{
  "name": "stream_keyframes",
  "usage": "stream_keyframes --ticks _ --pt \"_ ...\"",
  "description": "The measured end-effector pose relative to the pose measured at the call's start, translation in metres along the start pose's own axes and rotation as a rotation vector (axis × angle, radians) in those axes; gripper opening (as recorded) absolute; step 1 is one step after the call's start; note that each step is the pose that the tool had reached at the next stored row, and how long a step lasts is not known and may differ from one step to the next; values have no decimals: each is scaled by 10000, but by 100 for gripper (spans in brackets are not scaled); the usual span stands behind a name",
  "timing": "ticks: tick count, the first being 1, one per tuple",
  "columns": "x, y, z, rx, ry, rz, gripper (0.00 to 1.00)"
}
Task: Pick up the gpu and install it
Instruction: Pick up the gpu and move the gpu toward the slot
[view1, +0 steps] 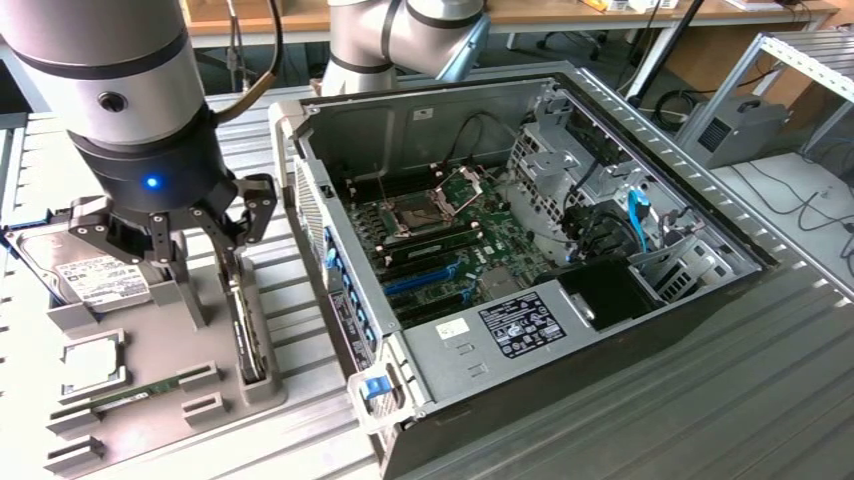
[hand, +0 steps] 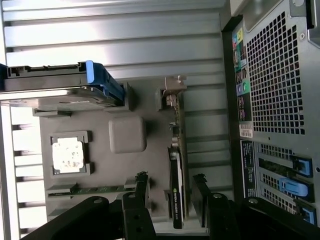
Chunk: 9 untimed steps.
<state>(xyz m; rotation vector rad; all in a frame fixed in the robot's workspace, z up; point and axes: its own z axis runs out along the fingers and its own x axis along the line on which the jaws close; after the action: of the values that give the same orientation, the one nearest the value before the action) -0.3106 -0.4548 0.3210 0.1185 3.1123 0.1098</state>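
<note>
My hand (hand: 171, 194) released, poised over gpu (hand: 175, 165) standing edgewise in holder (hand: 150, 115) beside computer case (view1: 441, 345). My worry: off-centre squeeze tilts card, jams it in holder.

Ribbed metal table (view1: 747, 400); wooden desk (view1: 561, 12) behind.

Arm (view1: 107, 90) vertical, hand (view1: 200, 245) pointing down, fingers (hand: 142, 187) spread apart

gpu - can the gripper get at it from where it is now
Probably yes. The gripper is open right over the gpu, which stands on edge in the grey tray. One finger sits to each side of the card, and nothing lies between them and it.
</note>
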Motion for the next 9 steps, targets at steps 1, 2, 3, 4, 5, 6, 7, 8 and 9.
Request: stream_keyframes --ticks 1,2,3,4,5,6,7,8,9 --pt "0 0 8 0 -1 0 48" --pt "1 -1 14 1 0 1 48" --pt "1 -1 22 0 0 1 48" --pt "2 -2 28 1 1 1 48" --pt "2 -2 35 1 1 0 48" --pt "2 -3 42 1 1 0 48" --pt "2 -3 46 1 0 0 48" --pt "2 -3 49 2 2 0 48" --pt "2 -4 50 3 2 1 48"
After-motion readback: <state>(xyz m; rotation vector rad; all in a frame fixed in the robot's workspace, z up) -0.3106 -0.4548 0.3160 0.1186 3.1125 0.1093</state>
